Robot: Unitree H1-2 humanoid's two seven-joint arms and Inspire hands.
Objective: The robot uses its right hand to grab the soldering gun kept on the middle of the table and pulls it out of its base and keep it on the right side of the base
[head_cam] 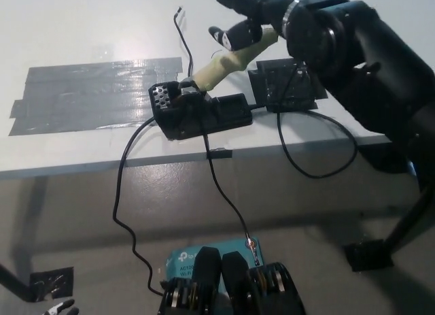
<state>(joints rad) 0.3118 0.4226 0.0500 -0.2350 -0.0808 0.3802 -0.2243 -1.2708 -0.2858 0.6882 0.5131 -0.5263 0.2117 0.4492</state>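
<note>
The white desk (81, 36) lies bare beyond a grey tape patch (95, 94). Near its front edge sits the black base (204, 114), the soldering gun (224, 63) slanting up from it. The right hand (248, 15) is over the gun's upper end, fingers apart, its grip impossible to tell. Only the left hand's (58, 308) fingertips show, bottom left.

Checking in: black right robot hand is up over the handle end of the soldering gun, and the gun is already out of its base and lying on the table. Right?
Not quite. The head view shows the soldering gun still seated in its black base, tilted up and away to the right, not lying on the table. The rest holds: the black right robot hand is over the gun's handle end.
</note>
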